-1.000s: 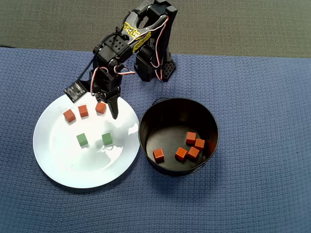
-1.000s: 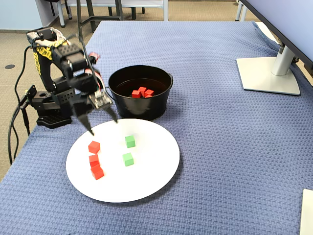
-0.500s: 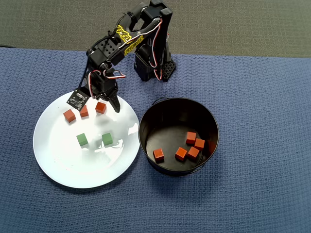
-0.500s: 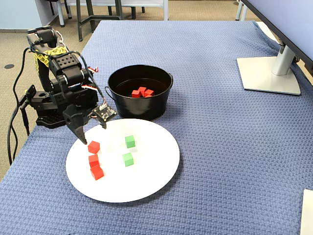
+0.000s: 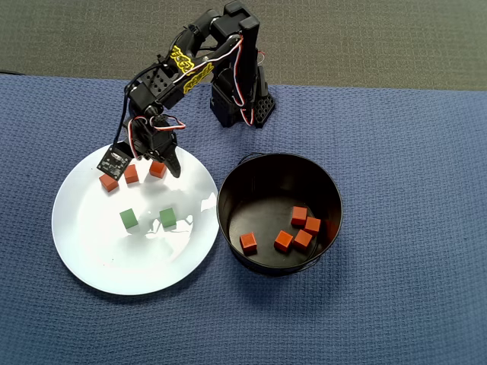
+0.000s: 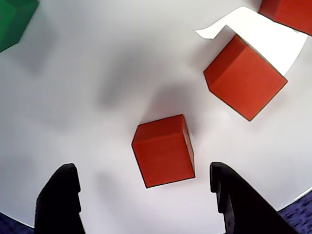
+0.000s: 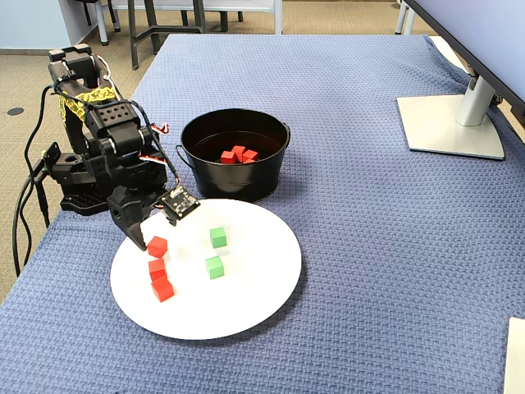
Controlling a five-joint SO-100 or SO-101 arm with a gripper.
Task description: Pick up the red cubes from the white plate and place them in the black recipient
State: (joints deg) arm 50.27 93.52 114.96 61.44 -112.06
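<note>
My tool (image 6: 146, 195) is spread wide, low over the white plate (image 5: 99, 258), with nothing between the jaws yet. In the wrist view both black fingertips (image 6: 61, 197) sit at the bottom edge, and the nearest red cube (image 6: 163, 150) lies on the plate just ahead of the gap, not touching either tip. A second red cube (image 6: 243, 78) sits further out to the right in that view, and a third is cut off at the top right corner (image 6: 287, 12). A green cube (image 6: 14, 22) shows at the top left corner. From overhead, three red cubes line up on the upper left part of the plate (image 5: 157, 169) (image 5: 131, 174) (image 5: 109, 182), with my tool over the rightmost one; two green cubes (image 5: 128, 220) (image 5: 168, 218) rest side by side nearer the plate's middle. The black recipient (image 5: 335, 190) stands just right of the plate in the overhead view, on the blue-covered bench (image 5: 411, 304), with five red cubes on its floor: one toward the left (image 5: 248, 242), four clustered right (image 5: 303, 239). In the fixed view my tool (image 7: 152, 228) hangs at the plate's far left rim, just above the top cube.
</note>
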